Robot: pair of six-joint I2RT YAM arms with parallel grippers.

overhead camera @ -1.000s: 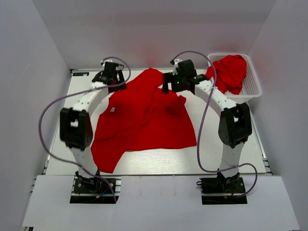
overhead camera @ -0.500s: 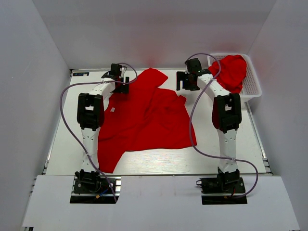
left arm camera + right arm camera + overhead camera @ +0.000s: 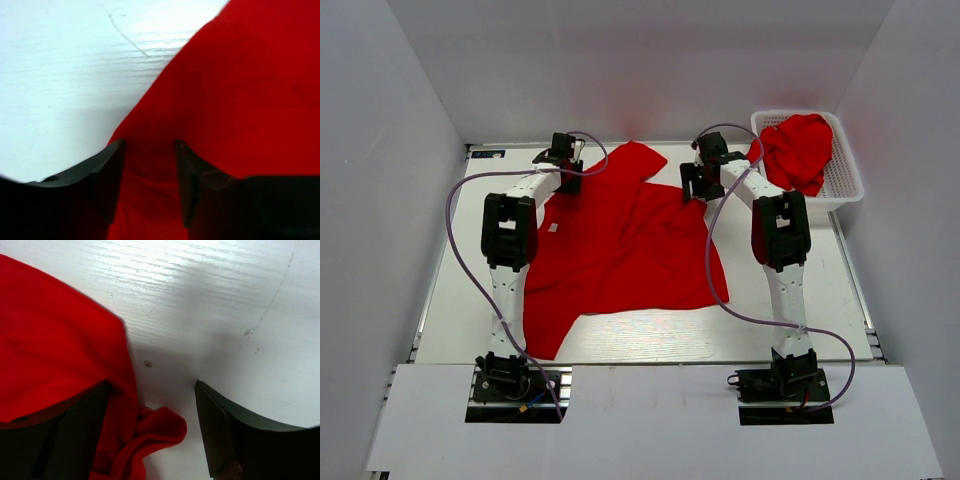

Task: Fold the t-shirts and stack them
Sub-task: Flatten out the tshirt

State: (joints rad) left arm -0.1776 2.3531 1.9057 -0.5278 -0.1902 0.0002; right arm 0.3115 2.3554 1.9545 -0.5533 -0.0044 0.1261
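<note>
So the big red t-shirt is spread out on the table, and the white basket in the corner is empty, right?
Not quite. The white basket isn't empty: a crumpled red t-shirt sits in it, as the top external view shows. The big red t-shirt is spread out on the table, as you said.

site: robot lab test cell | enclosure: plain white walls (image 3: pixel 380 200) around white counter (image 3: pixel 455 320) | rig: left arm (image 3: pixel 508 232), right arm (image 3: pixel 780 232) bolted at 6 o'clock, purple cables (image 3: pixel 450 220) loose | extras: white lattice basket (image 3: pixel 850 168) at 2 o'clock
</note>
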